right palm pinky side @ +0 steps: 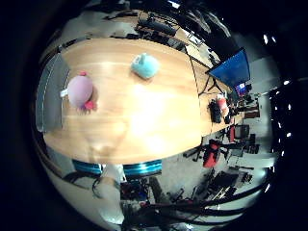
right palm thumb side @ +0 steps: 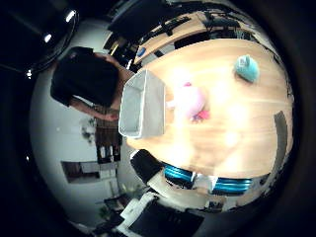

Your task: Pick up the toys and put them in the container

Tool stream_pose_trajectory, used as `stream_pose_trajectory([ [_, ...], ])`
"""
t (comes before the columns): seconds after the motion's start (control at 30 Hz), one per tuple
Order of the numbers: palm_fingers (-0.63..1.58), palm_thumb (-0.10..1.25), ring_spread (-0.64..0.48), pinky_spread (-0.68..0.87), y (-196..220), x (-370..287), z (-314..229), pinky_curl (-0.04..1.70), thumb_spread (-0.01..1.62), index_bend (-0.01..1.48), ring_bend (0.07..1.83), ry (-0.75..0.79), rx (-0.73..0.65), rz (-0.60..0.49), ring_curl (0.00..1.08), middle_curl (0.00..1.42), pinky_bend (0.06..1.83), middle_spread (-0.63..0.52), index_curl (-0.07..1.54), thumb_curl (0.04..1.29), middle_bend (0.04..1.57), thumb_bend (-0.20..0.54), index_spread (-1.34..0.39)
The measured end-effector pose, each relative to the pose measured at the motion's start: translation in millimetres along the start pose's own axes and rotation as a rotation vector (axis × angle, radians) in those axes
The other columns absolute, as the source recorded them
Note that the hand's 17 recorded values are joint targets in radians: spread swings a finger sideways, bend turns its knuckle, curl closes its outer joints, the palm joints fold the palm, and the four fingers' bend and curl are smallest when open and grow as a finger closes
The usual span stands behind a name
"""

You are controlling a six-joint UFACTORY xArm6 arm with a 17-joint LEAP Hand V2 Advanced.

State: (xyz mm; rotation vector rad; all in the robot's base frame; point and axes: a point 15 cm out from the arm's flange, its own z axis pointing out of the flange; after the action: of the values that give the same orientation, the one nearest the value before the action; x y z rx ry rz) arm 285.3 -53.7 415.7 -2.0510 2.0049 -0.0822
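A pink plush toy (right palm pinky side: 80,91) lies on the light wooden table (right palm pinky side: 144,115), close beside a grey rectangular container (right palm thumb side: 141,105) that stands near one end of the table. A teal plush toy (right palm pinky side: 145,65) lies farther along the table, away from the container. The right thumb side palm view shows the pink toy (right palm thumb side: 191,99) next to the container's long side and the teal toy (right palm thumb side: 247,67) near the table's edge.
A blue monitor (right palm pinky side: 231,67) and desks stand beyond one end of the table. A red chair (right palm pinky side: 214,154) and other chairs stand on the floor beside the table's long edge.
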Motion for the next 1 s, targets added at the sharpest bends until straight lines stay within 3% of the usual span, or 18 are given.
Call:
stream_pose_trajectory([
  [0.37, 0.4, 0.08, -0.05, 0.5, -3.2, 3.4, 17.3, 0.0, 0.93, 0.16, 0.7, -0.021, -0.048, 0.002, 0.18, 0.4, 0.97, -0.11, 0.31, 0.28, 0.33, -0.024, -0.47],
  [0.63, 0.38, 0.17, -0.08, 0.38, -29.6, 4.0, 27.5, 0.03, 0.93, 0.13, 0.84, -0.002, 0.006, -0.014, 0.21, 0.39, 1.17, -0.12, 0.25, 0.3, 0.34, -0.027, -0.45],
  [1.0, 0.29, 0.18, -0.06, 0.37, -62.7, -36.8, 85.9, 0.01, 0.91, 0.16, 0.85, -0.05, -0.075, -0.067, 0.2, 0.4, 1.24, -0.13, 0.25, 0.3, 0.38, -0.032, -0.45],
])
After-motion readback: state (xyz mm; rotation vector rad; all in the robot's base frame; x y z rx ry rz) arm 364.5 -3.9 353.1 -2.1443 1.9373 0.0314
